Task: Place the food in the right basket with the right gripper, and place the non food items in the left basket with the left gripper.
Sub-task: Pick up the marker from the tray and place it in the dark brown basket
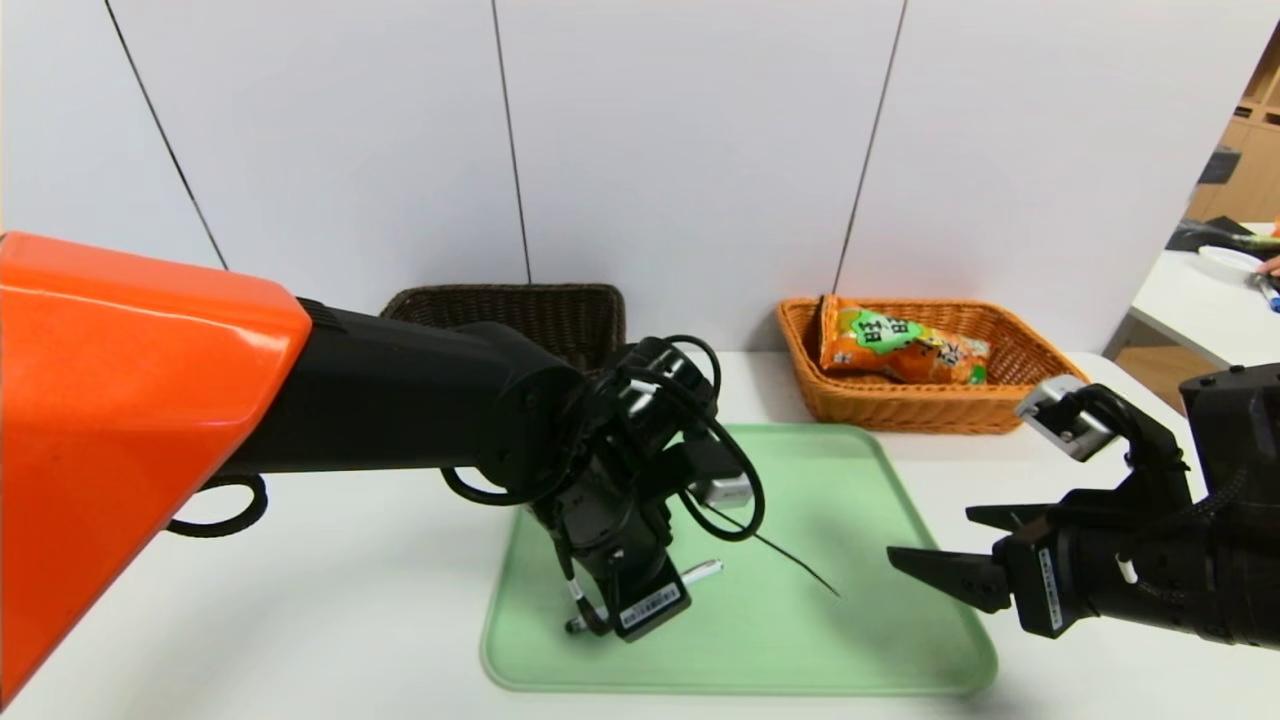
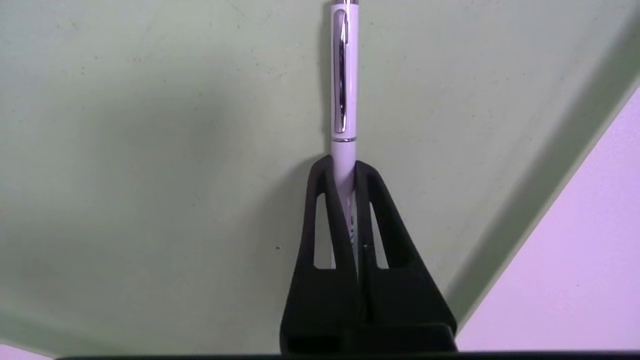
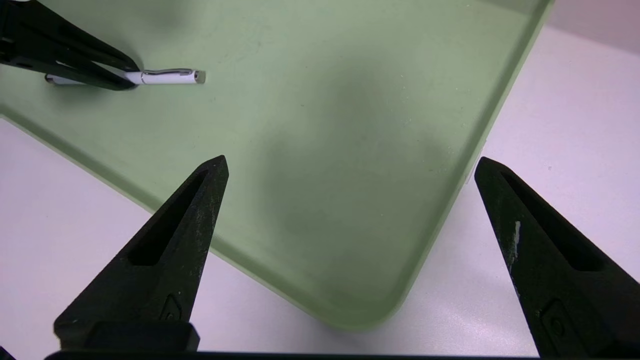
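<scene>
- While my left end effector (image 2: 344,167) is clenched on the pen (image 2: 344,75) low on the green tray (image 1: 850,600), the grip sits near the middle of the barrel, with the pen sticking out on both sides of my fingers.
- My right end effector (image 3: 350,167) hangs released, fingers spread wide, over the tray's near right corner, holding nothing.
- Snack bag (image 1: 900,350) already lies in the tan basket (image 1: 1040,360), so food looks done; the pen is what remains for the dark basket (image 1: 520,310) behind my left arm.
- Risk: even a near-centre grip may let the pen tilt or swivel when I lift, and the smooth round barrel could slide out of my narrow tips.
- Risk: the pen could roll off the tray onto the bench if it slips early.
- Risk: my own arm hides much of the dark basket, so I may misjudge its rim and clip it with the protruding pen.
- Risk: a loose cable (image 1: 735,480) loops near the wrist and could snag.
</scene>
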`<action>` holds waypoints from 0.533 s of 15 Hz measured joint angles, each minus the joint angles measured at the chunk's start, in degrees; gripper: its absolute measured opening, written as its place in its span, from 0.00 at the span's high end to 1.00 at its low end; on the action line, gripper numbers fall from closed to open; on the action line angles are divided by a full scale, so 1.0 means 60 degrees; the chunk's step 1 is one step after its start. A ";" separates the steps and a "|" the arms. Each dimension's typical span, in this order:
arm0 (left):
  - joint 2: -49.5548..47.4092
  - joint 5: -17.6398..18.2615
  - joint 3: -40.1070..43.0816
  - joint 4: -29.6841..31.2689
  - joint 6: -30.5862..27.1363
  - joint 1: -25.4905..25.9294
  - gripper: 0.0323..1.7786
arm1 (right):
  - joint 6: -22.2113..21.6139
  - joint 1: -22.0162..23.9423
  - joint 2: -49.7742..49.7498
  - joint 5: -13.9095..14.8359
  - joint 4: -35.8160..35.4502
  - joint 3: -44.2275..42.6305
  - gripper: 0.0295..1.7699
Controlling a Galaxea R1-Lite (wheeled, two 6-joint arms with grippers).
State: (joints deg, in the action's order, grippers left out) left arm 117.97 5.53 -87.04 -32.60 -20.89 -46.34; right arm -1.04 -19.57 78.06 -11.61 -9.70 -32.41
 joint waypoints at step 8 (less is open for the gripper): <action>-0.0051 0.0004 -0.0037 0.0016 0.0043 0.0018 0.98 | -0.0002 0.0000 0.0037 0.0000 0.0002 0.0014 0.04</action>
State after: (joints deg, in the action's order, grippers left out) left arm 117.66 5.56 -87.26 -32.50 -20.64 -46.23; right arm -1.05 -19.57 78.28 -11.61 -9.69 -32.33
